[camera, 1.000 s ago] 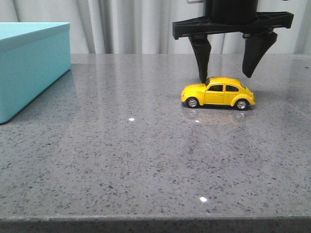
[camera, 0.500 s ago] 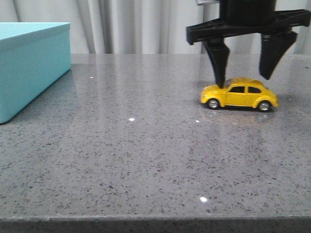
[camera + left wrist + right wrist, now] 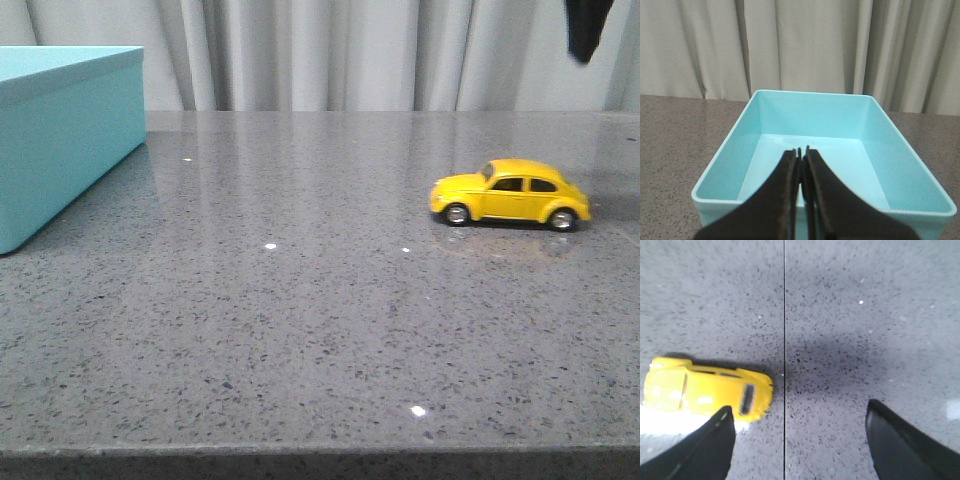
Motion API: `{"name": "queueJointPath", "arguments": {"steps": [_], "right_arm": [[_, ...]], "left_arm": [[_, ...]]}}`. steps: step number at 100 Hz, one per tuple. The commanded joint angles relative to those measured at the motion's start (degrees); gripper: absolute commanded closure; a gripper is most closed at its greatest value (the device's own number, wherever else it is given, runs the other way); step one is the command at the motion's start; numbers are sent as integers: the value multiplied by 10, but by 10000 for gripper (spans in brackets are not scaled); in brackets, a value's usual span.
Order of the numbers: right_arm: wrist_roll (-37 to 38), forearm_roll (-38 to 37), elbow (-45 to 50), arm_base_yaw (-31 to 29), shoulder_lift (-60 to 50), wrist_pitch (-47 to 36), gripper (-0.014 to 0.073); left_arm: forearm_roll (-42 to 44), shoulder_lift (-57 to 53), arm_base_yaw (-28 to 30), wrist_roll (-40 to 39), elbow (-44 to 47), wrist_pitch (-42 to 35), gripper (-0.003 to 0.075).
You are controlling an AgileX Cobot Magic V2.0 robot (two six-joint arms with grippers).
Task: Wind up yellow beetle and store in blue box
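Note:
The yellow beetle (image 3: 510,193) stands on its wheels on the grey table at the right, nose to the left. It also shows from above in the right wrist view (image 3: 705,389). My right gripper (image 3: 799,412) is open and empty, raised above the table with the car beside one finger; in the front view only one fingertip (image 3: 583,28) shows at the top right. The blue box (image 3: 62,135) stands at the far left, open and empty in the left wrist view (image 3: 765,120). My left gripper (image 3: 801,151) is shut and empty, above the box's near wall.
The grey speckled tabletop (image 3: 300,300) has a thin seam line (image 3: 784,340) running past the car's rear. Pale curtains (image 3: 330,50) hang behind the table. The table's front edge (image 3: 320,455) runs along the bottom of the front view.
The right gripper moved away from the beetle and rose up and to the right, almost out of the front view. The beetle rolled to the right along the table.

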Motion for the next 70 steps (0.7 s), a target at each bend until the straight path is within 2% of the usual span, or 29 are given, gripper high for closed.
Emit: {"name": "queueJointPath", "arguments": {"steps": [1,27,43,50,63,70], "right_arm": [[-7,-13,-12,-3,-63,34,55],[-11,-11,-10,4,-184,-19,55],[-12,-11,26,4,-248,-50,77],[-12,-7,54,4,-277,-64,170],[-12,6,106,4,-323,-82,442],[-12,14,129,4,-345,-97,556]], "left_arm": [[-6,10,-1,-3,-21,-44,739],[-10,10,-1,-3,-20,-43,739],[-10,16,-1,-3,-20,-39,739],[-10,26,-1,-3,-22,-26,739],[-11,55,-12,-3,-43,-1,739],[-11,78,-25,0,-65,17,738]]}}
